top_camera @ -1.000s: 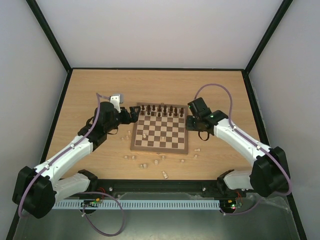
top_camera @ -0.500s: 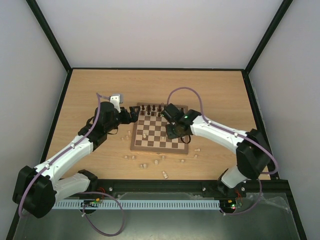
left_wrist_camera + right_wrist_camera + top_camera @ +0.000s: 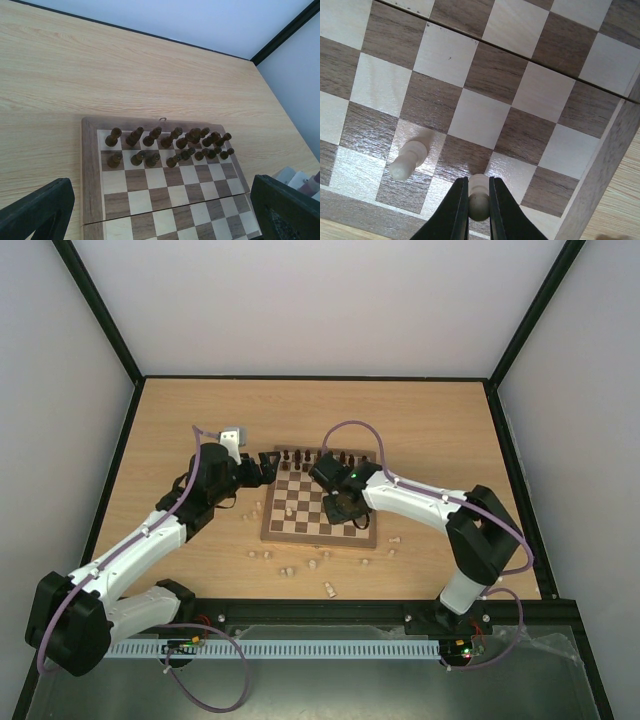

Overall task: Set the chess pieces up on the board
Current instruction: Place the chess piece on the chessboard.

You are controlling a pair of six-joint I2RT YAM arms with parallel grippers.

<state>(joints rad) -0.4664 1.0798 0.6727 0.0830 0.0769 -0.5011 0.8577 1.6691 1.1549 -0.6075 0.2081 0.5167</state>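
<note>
The board [image 3: 318, 527] lies mid-table. Dark chess pieces [image 3: 318, 457] fill its two far rows, also visible in the left wrist view [image 3: 172, 145]. A pale pawn [image 3: 479, 196] stands at the edge of a dark square near the board's [image 3: 495, 70] corner, with my right gripper [image 3: 479, 206] shut on its head; from above this gripper [image 3: 343, 510] is over the board's right half. Another pale pawn [image 3: 410, 156] stands two squares to its left. My left gripper [image 3: 267, 468] hangs open by the board's far left corner, its fingers [image 3: 37, 210] wide apart over bare squares [image 3: 165, 200].
Several pale pieces lie loose on the table in front of the board [image 3: 288, 571], one nearest the front edge [image 3: 330, 589], one to the right [image 3: 396, 541] and a few to the left [image 3: 253, 510]. Black frame rails edge the table.
My right arm has swung left from the board's right edge to over its right half, still shut. The left arm has not moved.
</note>
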